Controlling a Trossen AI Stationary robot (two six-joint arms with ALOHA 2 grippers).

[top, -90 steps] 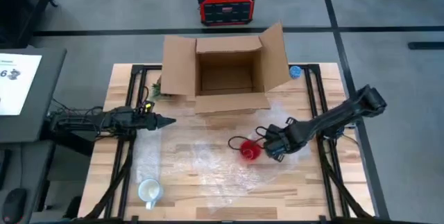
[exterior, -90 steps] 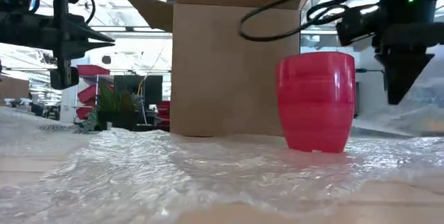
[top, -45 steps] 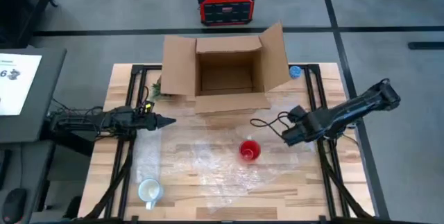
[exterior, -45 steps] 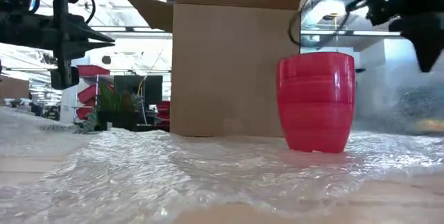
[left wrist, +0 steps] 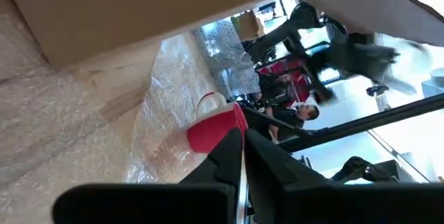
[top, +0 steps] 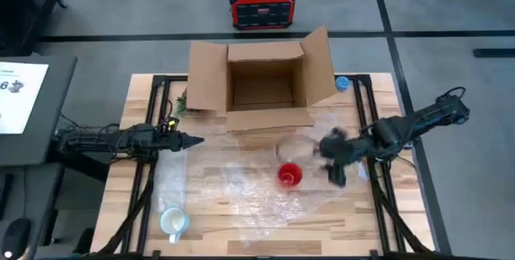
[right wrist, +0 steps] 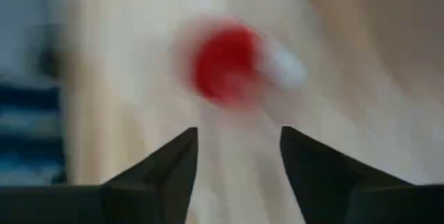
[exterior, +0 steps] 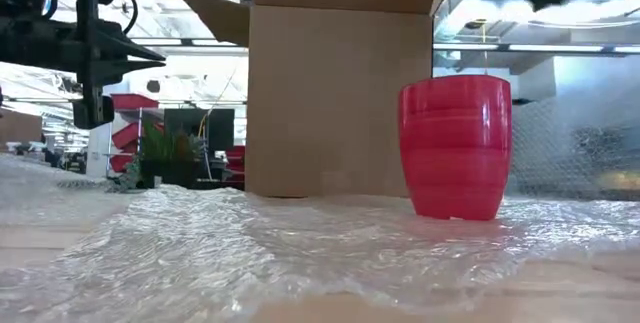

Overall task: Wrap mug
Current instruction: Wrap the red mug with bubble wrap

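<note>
Right claw (top: 336, 173) shifted beside red mug (top: 288, 175)

An open cardboard box (top: 261, 87) stands behind a white mug (top: 172, 222) and in front of a red radio (top: 261, 4).

The red mug (top: 288, 175) stands upright with its mouth facing up, on the sheet of bubble wrap (top: 241, 187) spread over the middle of the worktop. In the low view the mug (exterior: 456, 147) is glossy red with faint horizontal ridges, its sides tapering toward a narrower base. It sits toward the right part of the sheet, in front of the cardboard box. The bubble wrap (exterior: 300, 243) is clear, crinkled and mostly flat under the mug, and its right edge rises in a loose fold just beside the mug. Nothing covers the mug.
</note>
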